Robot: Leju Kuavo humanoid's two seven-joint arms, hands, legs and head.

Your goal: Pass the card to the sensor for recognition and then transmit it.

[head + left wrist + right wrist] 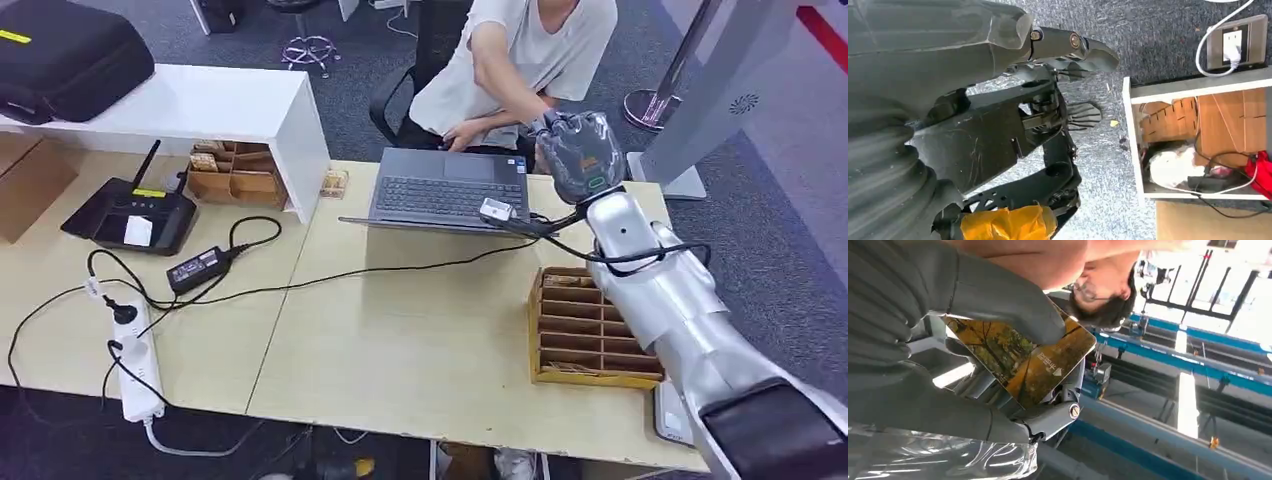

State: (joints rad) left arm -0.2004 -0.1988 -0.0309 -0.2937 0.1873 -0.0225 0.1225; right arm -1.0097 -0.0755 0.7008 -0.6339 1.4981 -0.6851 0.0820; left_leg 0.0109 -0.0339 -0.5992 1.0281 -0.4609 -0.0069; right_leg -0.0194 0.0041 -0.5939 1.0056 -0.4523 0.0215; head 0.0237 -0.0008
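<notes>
We've got the card (1023, 360) pinched in our right hand (580, 152), held up at the upper right of the head view near the person (520, 60). Looks like the handover is what's left. Left hand (998, 125) hangs empty; can't tell its fingers.

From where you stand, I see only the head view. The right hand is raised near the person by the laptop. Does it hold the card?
Observer: Yes. In the right wrist view the right hand pinches a card between the thumb and the fingers.
Operator: How does the card look?
Observer: It has a golden-brown tree picture and white print.
Operator: And the left hand, where is it?
Observer: The left wrist view shows the left hand hanging over grey carpet, holding nothing that I can see.
Operator: Is anything near it?
Observer: A white shelf unit with cables inside stands beside it.
</notes>
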